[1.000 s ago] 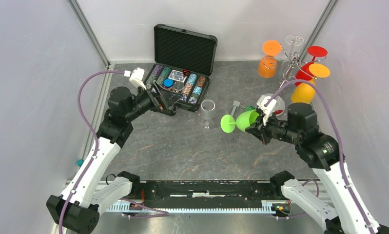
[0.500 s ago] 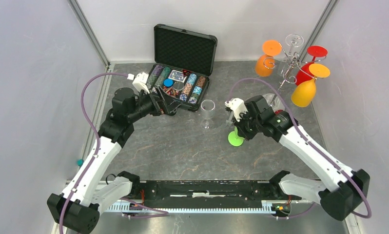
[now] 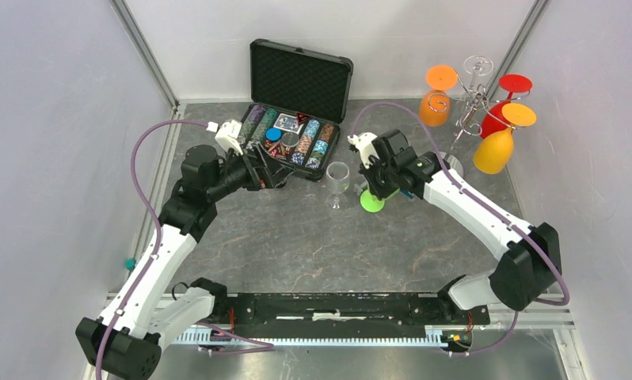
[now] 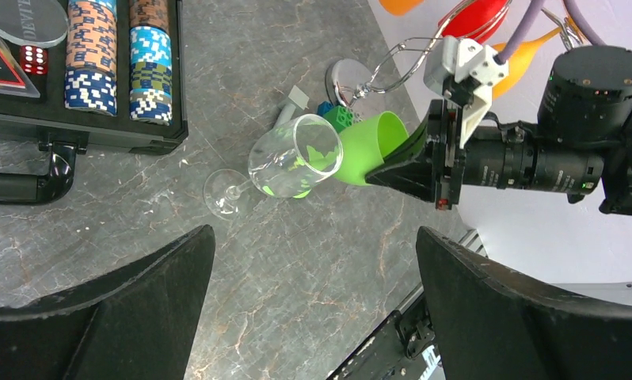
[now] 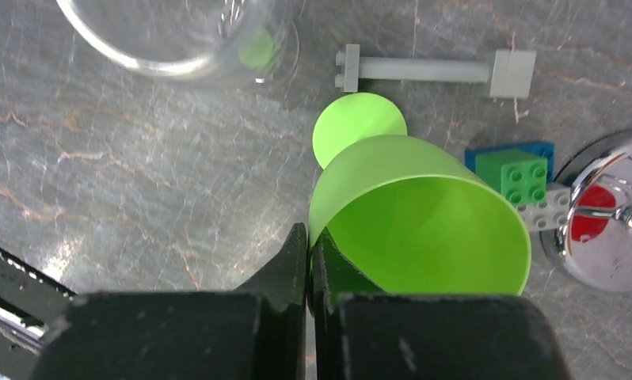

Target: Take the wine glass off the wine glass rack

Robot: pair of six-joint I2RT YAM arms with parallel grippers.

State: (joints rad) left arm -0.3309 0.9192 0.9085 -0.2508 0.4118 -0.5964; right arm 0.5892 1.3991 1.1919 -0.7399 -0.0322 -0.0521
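while right gripper (image 5: pixel 309 245) clamps green wine glass (image 5: pixel 424 229), left gripper (image 4: pixel 314 237) gapes; disc (image 4: pixel 20 20) lettering unclear.

- green wine glass (image 5: pixel 424 229): smooth, satin-matt plastic, slightly translucent
- clear wine glass (image 4: pixel 293 154): transparent and glossy; glass or clear plastic, hard to tell
- wine glass rack (image 5: pixel 614 261): mirror-bright chrome metal disc base
- table (image 5: pixel 138 174): grey veined stone look, smooth, soft sheen
- chip case (image 3: pixel 301 75): matt black foam lining in the lid
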